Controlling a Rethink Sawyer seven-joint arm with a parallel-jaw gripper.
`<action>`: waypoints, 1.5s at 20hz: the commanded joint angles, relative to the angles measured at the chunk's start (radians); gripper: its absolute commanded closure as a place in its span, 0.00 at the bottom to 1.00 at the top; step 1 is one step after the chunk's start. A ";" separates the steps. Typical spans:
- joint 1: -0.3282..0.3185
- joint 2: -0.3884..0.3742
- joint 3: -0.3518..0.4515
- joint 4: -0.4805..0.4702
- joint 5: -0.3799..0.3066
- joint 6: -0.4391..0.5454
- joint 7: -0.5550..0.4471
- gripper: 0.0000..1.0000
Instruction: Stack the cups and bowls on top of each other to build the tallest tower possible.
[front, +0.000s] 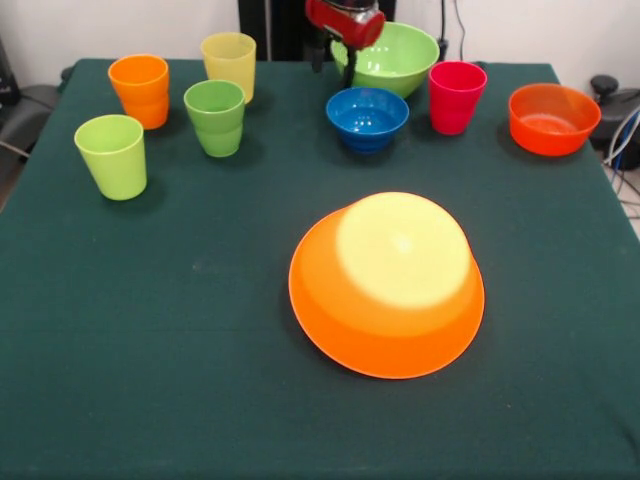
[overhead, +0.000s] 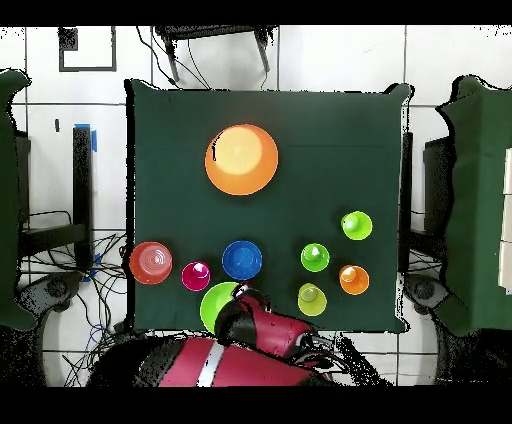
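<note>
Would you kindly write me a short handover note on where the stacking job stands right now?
Claw: hangs over the large light green plastic bowl at the table's far edge; open.
Large orange plastic bowl: upside down mid-table, alone, nothing on it.
Small blue bowl, red-pink cup and red-orange bowl: upright in the far row.
Orange cup, pale yellow cup, green cup, lime green cup: upright, far corner cluster.
Done: no stacking yet.
Left: the whole tower.
</note>
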 joint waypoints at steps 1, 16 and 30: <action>0.063 0.162 0.115 0.014 0.097 -0.101 0.277 0.00; 0.157 -0.076 -0.117 -0.075 0.137 0.290 0.036 0.00; 0.163 -0.106 -0.119 -0.154 0.035 0.369 0.075 0.00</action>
